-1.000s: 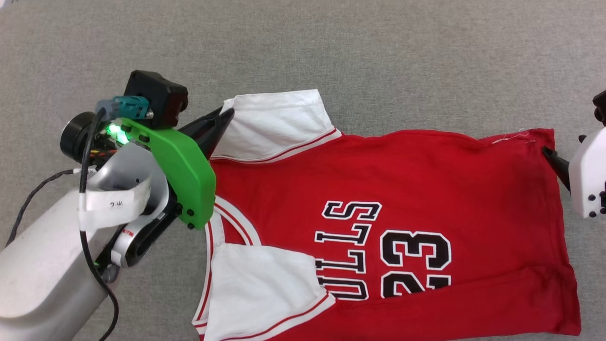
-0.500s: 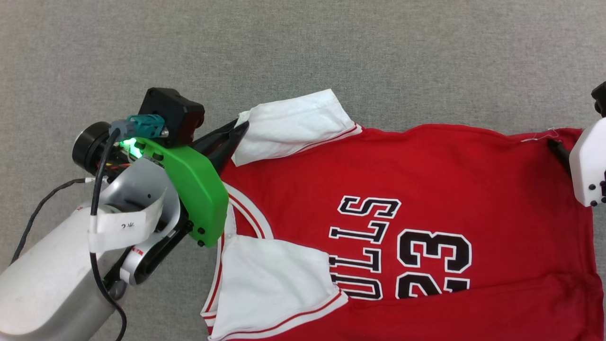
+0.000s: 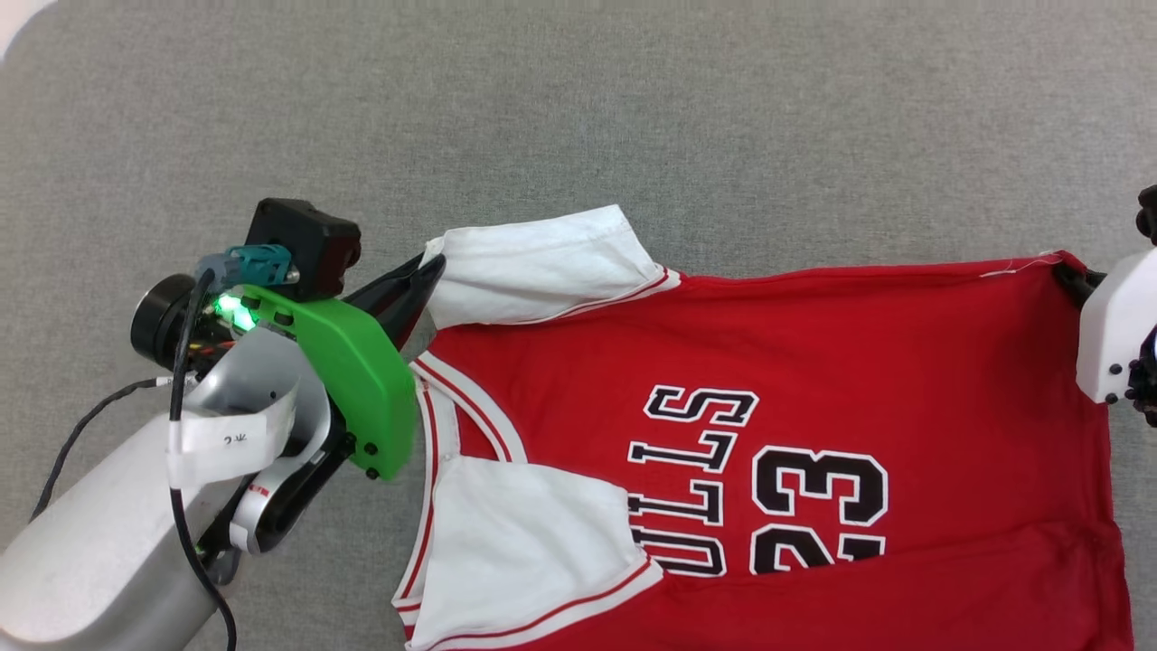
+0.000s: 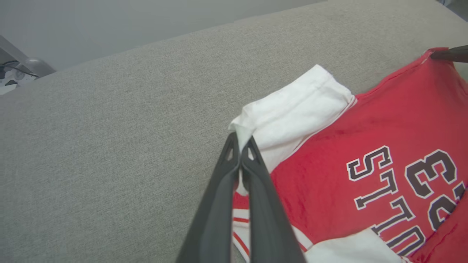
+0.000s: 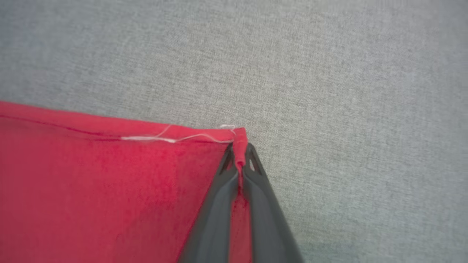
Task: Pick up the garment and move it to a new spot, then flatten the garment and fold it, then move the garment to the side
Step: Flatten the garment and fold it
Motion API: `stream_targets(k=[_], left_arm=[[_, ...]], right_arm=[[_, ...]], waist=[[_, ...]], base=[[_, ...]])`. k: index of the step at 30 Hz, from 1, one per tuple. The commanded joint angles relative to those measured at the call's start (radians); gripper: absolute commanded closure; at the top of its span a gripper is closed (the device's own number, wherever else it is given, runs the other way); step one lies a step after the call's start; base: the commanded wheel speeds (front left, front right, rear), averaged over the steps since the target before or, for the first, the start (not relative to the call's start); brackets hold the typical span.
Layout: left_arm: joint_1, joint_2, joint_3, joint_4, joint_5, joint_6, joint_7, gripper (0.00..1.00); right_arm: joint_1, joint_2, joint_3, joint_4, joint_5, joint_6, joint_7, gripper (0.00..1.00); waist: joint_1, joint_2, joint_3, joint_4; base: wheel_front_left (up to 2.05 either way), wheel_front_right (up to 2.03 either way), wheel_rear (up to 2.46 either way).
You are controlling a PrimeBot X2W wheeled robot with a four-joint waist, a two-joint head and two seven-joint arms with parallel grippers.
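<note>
Left claw (image 3: 432,268), at the middle left of the head view, is clenched on the end of the upper white sleeve (image 3: 542,262) of the garment (image 3: 813,362). In the left wrist view, both fingers press together on that white cloth. Right claw (image 3: 1074,278), at the right edge, is pinched on the red hem corner, where a loose white thread (image 5: 175,139) trails. Between them the garment's upper edge runs nearly straight. The garment lies lettering-up across the grey fabric surface (image 3: 633,108), filling the lower right of the frame.
</note>
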Motion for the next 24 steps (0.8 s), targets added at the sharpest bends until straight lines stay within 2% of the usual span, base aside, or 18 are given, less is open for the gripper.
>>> stream_targets(k=[1,8,15,24], left_arm=[[0.025,-0.006,0.008,0.010,-0.011,0.008,-0.015,1.00],[0.086,0.001,0.006,0.026,-0.033,0.015,-0.037,1.00],[0.180,0.013,0.006,0.000,-0.068,0.038,-0.059,1.00],[0.319,0.049,-0.003,-0.053,-0.107,0.079,-0.068,1.00]], right_arm=[[0.013,0.003,-0.013,0.007,0.013,-0.001,-0.029,1.00],[0.091,0.008,-0.062,0.001,0.056,-0.001,-0.137,1.00],[0.222,-0.003,-0.070,-0.067,0.124,-0.001,-0.226,1.00],[0.408,-0.030,-0.083,-0.143,0.201,-0.001,-0.252,1.00]], waist=[[0.0000,0.0000,-0.043,-0.005],[0.0000,0.0000,-0.127,-0.010],[0.0000,0.0000,-0.199,-0.004],[0.0000,0.0000,-0.249,0.011]], base=[[0.00,0.00,0.00],[0.00,0.00,0.00],[0.00,0.00,0.00],[0.00,0.00,0.00]])
